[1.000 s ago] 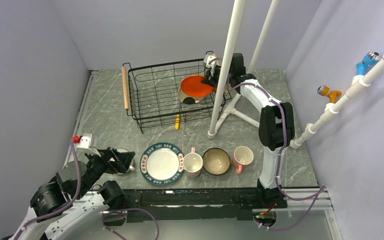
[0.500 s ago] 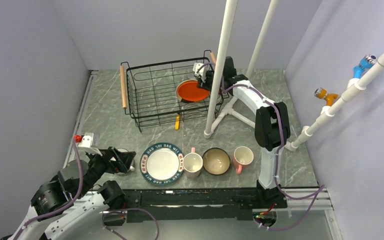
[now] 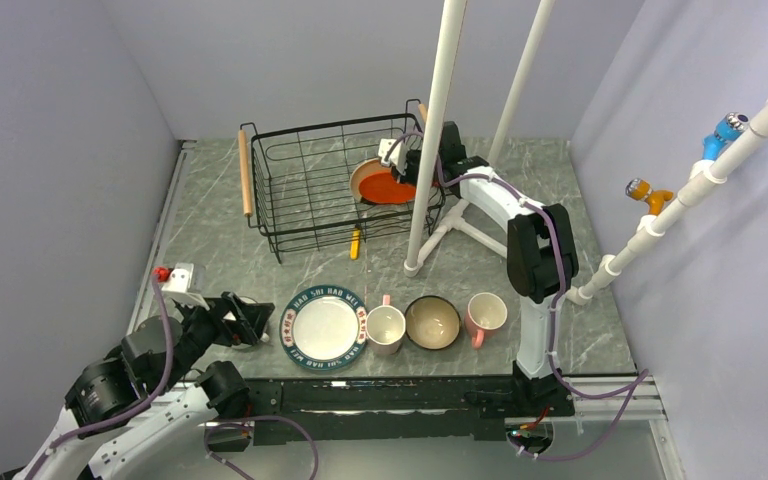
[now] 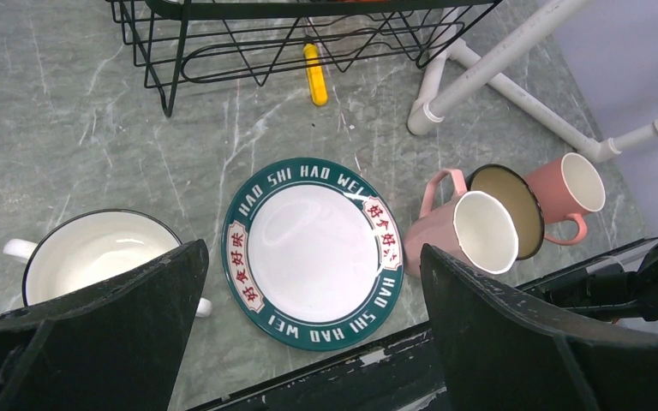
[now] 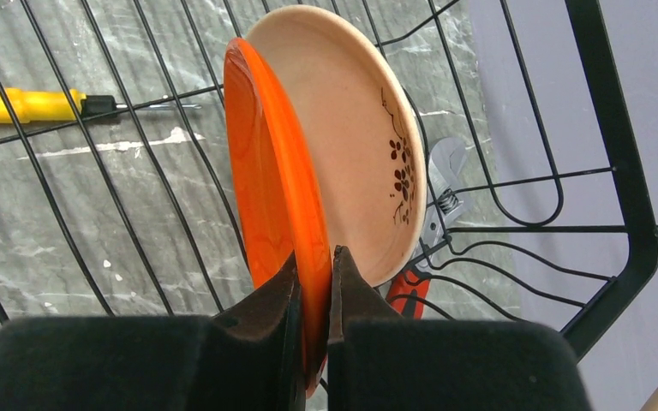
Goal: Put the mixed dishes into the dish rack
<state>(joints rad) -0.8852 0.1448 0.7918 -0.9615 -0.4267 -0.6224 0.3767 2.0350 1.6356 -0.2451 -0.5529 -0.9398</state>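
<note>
Table [image 3: 215, 250]: grey marbled surface; it carries the rack at the far side and a row of crockery along the near edge.
Dish rack [image 3: 322, 130]: black wire basket with a wooden bar handle at each short end, standing far centre, just left of a white pipe post [image 3: 430, 130].
Right gripper [image 5: 315, 257]: reaches into the rack's right end [image 3: 407, 165]; jaws clenched tight on the rim of the orange-red plate.
Left gripper [image 4: 313, 253]: jaws spread fully wide, grasping nothing; it hangs low at the near left [image 3: 245, 320], above the white cup and the plate's left edge.
Big plate [image 3: 324, 327]: green lettered rim, lying flat at the near edge, second from the left in the row.
Cream dish [image 5: 351, 128]: flowered, resting inside the rack [image 3: 385, 183] behind the orange-red plate, which is held on edge. The held plate's contact with the rack floor cannot be confirmed.
Bowl [image 3: 432, 322]: dark outside, tan inside, sitting between the two mugs and touching both.
Pink mugs: one [image 3: 385, 328] just right of the plate, the other [image 3: 486, 315] right of the bowl; both outside the rack.
White cup [image 4: 94, 257]: dark rim, upright, left of the plate.
Yellow tool [image 3: 355, 243]: lies on the table at the rack's near side.
Red-handled wrench [image 5: 411, 287]: lies under the rack's wires, behind the cream dish.
</note>
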